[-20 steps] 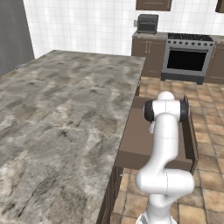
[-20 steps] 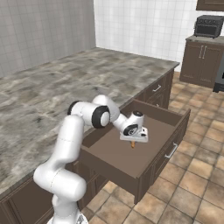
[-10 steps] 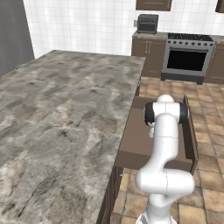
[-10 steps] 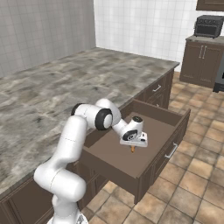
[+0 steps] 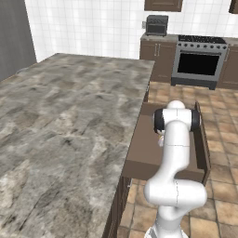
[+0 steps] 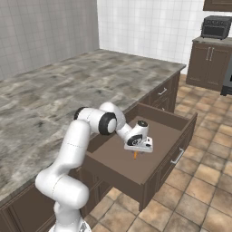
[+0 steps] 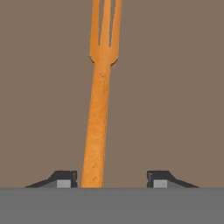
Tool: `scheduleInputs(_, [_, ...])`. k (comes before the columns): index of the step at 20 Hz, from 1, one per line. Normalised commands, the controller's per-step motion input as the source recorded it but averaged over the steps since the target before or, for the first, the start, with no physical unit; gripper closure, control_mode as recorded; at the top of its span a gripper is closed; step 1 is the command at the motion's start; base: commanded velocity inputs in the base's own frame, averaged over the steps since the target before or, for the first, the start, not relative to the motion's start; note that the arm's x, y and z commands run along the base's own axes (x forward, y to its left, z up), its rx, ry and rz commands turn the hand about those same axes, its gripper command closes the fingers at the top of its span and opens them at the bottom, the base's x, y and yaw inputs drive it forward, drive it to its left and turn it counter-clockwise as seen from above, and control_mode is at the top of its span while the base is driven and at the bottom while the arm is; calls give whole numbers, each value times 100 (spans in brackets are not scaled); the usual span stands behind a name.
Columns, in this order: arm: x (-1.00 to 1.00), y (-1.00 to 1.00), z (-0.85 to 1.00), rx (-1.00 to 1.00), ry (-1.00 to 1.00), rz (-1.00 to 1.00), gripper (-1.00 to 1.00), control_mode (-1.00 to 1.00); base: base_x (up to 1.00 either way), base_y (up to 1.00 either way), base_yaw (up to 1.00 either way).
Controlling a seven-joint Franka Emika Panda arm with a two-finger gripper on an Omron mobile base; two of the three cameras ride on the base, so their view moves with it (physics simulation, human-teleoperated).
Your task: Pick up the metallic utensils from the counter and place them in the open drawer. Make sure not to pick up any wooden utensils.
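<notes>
Orange fork lies mid-frame in the hand view, over the open drawer floor. My gripper has its jaws apart, so I'd call this the drop-off. Next up: lift clear, go find another utensil.

Thin orange fork, tines up in the hand view. Over the brown floor of the open drawer.

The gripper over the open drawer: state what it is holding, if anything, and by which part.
Nothing is clamped. The gripper has its jaws apart over the open drawer, with the orange fork's handle end between them, close beside one fingertip.
</notes>
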Motion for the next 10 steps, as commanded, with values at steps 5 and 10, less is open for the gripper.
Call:
scheduleInputs(5, [0, 0, 0, 0, 0, 0, -100, -100, 0, 0, 0])
scheduleInputs(10, [-1, 0, 15, -1, 0, 0, -100, -100, 0, 0, 0])
